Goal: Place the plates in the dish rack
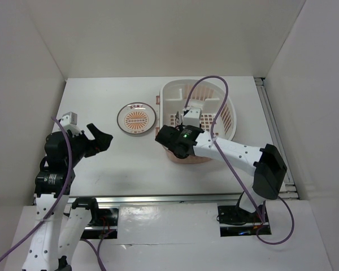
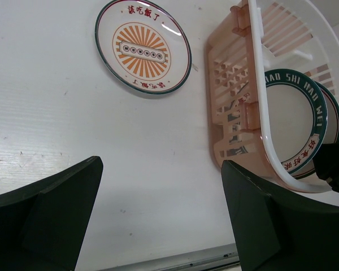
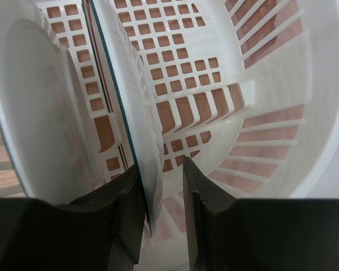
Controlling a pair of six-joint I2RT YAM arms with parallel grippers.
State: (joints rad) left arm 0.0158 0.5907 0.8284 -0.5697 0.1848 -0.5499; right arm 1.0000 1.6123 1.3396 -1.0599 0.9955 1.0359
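An upright glossy plate (image 3: 137, 107) in the ribbed dish rack (image 3: 260, 141) is straddled at its thin rim by the right gripper (image 3: 161, 180); whether it is clamped cannot be told. The left gripper (image 2: 161, 164) is spread wide. The sunburst plate (image 2: 143, 45) is seen flat at upper left, with open table (image 2: 62, 113) around it.

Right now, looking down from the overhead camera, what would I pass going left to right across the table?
Left arm's black fingers → orange sunburst plate → white dish rack.

A white table (image 1: 116, 164) stands between plain white walls (image 1: 158, 34).
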